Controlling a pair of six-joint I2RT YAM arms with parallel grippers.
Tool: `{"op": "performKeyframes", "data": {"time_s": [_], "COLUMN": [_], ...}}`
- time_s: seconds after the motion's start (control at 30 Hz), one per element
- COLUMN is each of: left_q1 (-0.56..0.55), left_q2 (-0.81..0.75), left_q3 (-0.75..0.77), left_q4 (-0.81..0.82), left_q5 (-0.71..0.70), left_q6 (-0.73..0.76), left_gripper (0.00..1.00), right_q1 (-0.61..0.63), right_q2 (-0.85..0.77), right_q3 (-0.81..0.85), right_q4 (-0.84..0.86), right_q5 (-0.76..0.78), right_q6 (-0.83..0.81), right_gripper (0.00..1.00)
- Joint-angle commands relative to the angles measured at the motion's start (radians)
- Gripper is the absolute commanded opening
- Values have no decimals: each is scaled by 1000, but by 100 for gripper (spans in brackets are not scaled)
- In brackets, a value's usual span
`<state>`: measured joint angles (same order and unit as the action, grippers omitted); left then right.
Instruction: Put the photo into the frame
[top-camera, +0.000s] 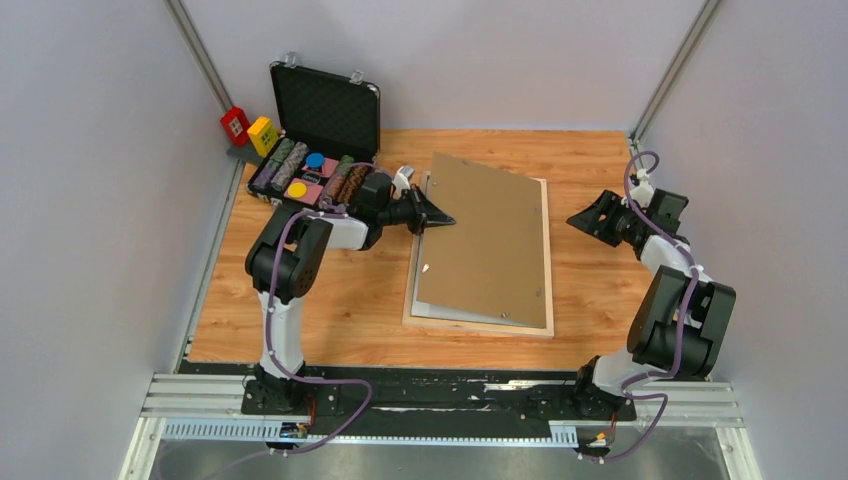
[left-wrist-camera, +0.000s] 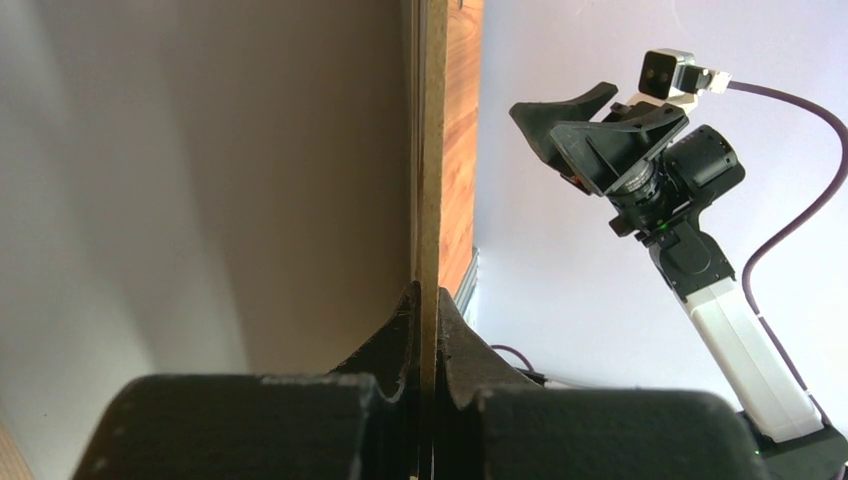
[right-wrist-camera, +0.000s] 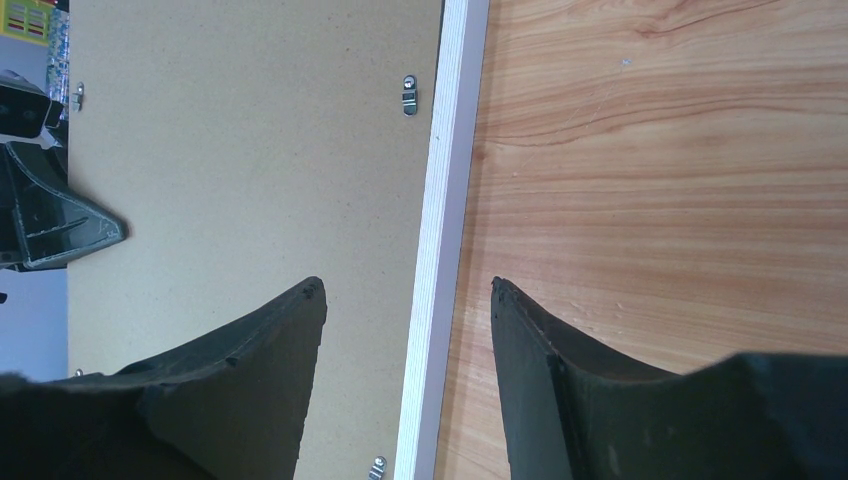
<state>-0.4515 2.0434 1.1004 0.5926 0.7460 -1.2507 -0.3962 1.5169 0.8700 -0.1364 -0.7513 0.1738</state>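
The pale wood frame (top-camera: 480, 326) lies flat in the middle of the table. A plain brown backing board (top-camera: 490, 235) rests over it, skewed, its left edge lifted. My left gripper (top-camera: 445, 218) is shut on that left edge. In the left wrist view the board's thin edge (left-wrist-camera: 432, 150) runs straight up from between the closed fingers of my left gripper (left-wrist-camera: 426, 290). My right gripper (top-camera: 580, 218) hovers open to the right of the frame. Its wrist view shows the frame's white rail (right-wrist-camera: 445, 200) beyond the open fingers. The photo is hidden; only a grey strip (top-camera: 445, 311) shows under the board.
An open black case (top-camera: 325, 105) with stacked chips stands at the back left, close behind the left arm. A red block (top-camera: 236, 124) and a yellow block (top-camera: 262, 133) sit beside it. Grey walls close in on both sides. Bare wooden tabletop (right-wrist-camera: 660, 180) lies right of the frame.
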Motion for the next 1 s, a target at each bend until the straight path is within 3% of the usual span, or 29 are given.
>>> {"op": "performKeyframes", "data": {"time_s": [0.0, 0.97], "left_q1": [-16, -26], "left_q2": [-70, -96], "left_q3": [11, -9], "left_q4": [0, -62], "left_q5": [20, -3], "left_q6": [11, 39], "left_gripper": [0, 0], "right_q1": [-5, -7], "right_q2": [-6, 1], "right_q3": [0, -2], "right_q4": [47, 47], "right_q5": [-22, -22], "right_q6": [-3, -6], "right_gripper": [60, 60]}}
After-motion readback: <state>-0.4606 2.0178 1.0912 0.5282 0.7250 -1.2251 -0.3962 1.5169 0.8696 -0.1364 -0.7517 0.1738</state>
